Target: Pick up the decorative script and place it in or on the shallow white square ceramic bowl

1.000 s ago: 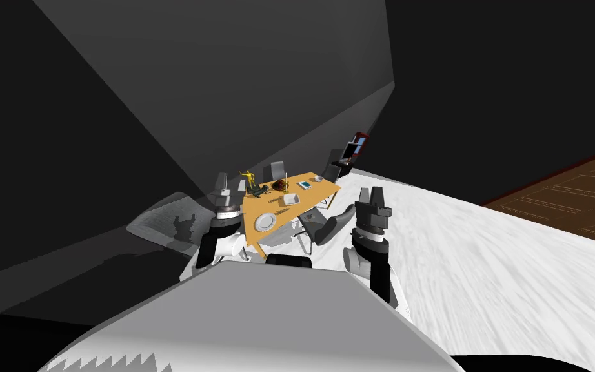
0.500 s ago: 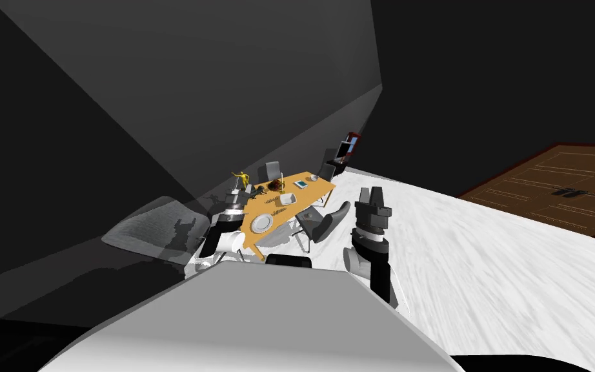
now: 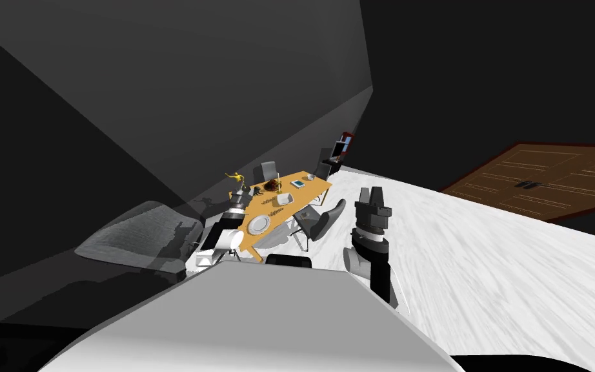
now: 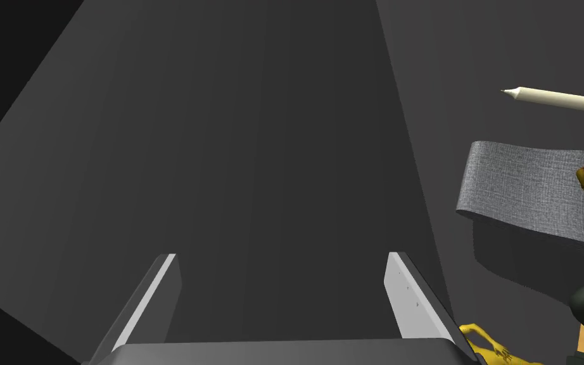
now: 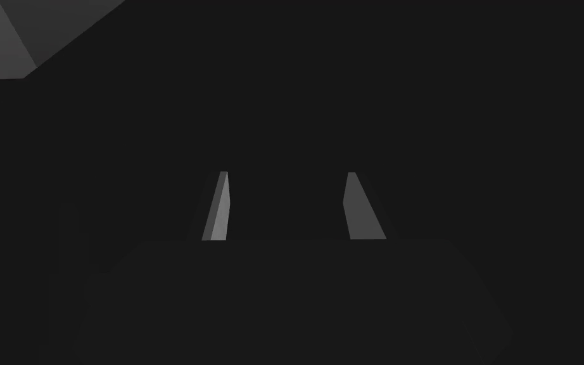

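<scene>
Stage: we judge this to be the approach, with nothing held and the counter (image 3: 302,187) not yet within reach.
Bowl: white and square (image 3: 283,199), sitting mid-counter. We place everything else from it.
Script: we take it to be the thin small mark (image 3: 275,211) lying flat on the counter just beside the bowl, between it and the round plate (image 3: 259,223). It is too small to be sure.
Left jaws: spread wide with nothing between them, off the counter's edge, well apart from the bowl and nearer the yellow figure (image 4: 487,342).
Right jaws: parted and empty, on the bowl's other side past the chair (image 3: 321,223), well apart from it.
Handling: probably light, stiff and thin. It lies low, so it is hard to get under, and its fine strokes may snap.
Hold: we would come straight down and pinch across its narrow width at mid-length, gently.
Risk: it may skid on the smooth counter or tip out of the pinch.
Release: low over the bowl, since its walls are shallow.
</scene>
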Motion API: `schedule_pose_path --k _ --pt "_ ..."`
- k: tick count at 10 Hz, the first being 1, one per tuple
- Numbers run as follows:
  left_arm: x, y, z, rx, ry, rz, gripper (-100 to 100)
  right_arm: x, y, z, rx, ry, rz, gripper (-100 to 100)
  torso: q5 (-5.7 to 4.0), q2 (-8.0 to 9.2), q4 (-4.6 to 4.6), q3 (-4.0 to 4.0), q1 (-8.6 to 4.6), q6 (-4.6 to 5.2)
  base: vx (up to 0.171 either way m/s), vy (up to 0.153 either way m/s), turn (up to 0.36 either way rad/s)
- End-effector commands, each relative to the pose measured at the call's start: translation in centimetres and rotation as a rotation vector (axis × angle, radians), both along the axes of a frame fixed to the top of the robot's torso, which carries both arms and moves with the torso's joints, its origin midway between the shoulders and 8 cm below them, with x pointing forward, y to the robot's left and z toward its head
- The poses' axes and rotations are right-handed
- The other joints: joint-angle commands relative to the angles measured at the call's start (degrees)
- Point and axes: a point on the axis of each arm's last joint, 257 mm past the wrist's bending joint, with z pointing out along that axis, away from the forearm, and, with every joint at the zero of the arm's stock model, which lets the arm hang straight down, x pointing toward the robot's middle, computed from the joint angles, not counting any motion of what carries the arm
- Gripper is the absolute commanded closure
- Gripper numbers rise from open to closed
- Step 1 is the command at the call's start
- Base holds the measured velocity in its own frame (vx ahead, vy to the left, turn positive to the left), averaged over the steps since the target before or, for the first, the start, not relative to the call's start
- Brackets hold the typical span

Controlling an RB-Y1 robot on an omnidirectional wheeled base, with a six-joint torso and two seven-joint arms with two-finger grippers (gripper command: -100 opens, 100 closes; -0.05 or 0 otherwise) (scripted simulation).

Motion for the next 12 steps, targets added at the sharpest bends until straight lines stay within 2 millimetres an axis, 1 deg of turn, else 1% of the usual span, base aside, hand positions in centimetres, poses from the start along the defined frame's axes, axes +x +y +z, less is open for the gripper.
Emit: schedule_pose_path --k 1,2,3,4,5,6,7,8,9,10,11,12 --pt "1.3 0.7 -2.4 -0.03 0.075 -0.012 -100 0.0 0.0 0.0 0.0 0.0 0.0 0 0.0 0.0 0.0 0.0 0.0 0.0 -0.004 0.0 -0.158" --pt "1.3 0.7 -2.6 -0.03 0.081 -0.012 -100 0.0 0.0 0.0 0.0 0.0 0.0 0 0.0 -0.01 0.0 -0.01 -0.01 0.04 -0.003 0.002 -0.087" --pt "2.3 1.5 -4.7 -0.058 0.145 -0.019 -100 0.0 0.0 0.0 0.0 0.0 0.0 0 0.0 0.0 0.0 0.0 -0.01 0.0 -0.003 -0.002 -0.16" --pt "2.4 1.4 -4.9 -0.058 0.152 -0.02 -100 0.0 0.0 0.0 0.0 0.0 0.0 0 0.0 0.0 0.0 0.0 -0.02 0.02 -0.003 0.002 -0.079" --pt "3.3 2.3 -7.0 -0.089 0.214 -0.024 -100 0.0 0.0 0.0 0.0 0.0 0.0 0 0.0 0.0 0.0 0.0 -0.01 0.0 -0.003 -0.002 -0.151" --pt "3.3 2.3 -7.2 -0.089 0.223 -0.025 -100 0.0 0.0 0.0 0.0 0.0 0.0 0 0.0 -0.01 -0.01 -0.01 -0.01 0.02 -0.003 0.001 -0.103" --pt "4.0 3.3 -9.1 -0.123 0.272 -0.025 -100 0.0 0.0 0.0 0.0 0.0 0.0 0 0.0 0.0 0.0 0.0 -0.01 -0.01 -0.003 -0.002 -0.165" --pt "4.1 3.2 -9.7 -0.124 0.295 -0.027 -100 0.0 0.0 0.0 0.0 0.0 0.0 0 0.0 0.0 0.0 0.0 -0.02 0.02 -0.003 0.001 -0.096" --pt "4.7 4.2 -11.5 -0.159 0.348 -0.028 -100 0.0 0.0 0.0 0.0 0.0 0.0 0 0.0 0.0 0.0 0.0 -0.02 -0.01 -0.002 -0.004 -0.212" --pt "4.7 4.3 -12.1 -0.161 0.367 -0.027 -100 0.0 0.0 0.0 0.0 0.0 0.0 0 0.0 -0.01 0.0 -0.01 -0.02 0.03 -0.003 0.002 -0.089" --pt "5.1 5.3 -14.0 -0.2 0.42 -0.023 -100 0.0 0.0 0.0 0.0 0.0 0.0 0 0.0 -0.01 0.0 0.0 -0.01 -0.02 -0.002 -0.003 -0.134" --pt "5.1 5.3 -14.6 -0.201 0.438 -0.024 -100 0.0 0.0 0.0 0.0 0.0 0.0 0 0.0 0.0 0.0 0.0 -0.02 0.01 -0.002 -0.001 -0.119"
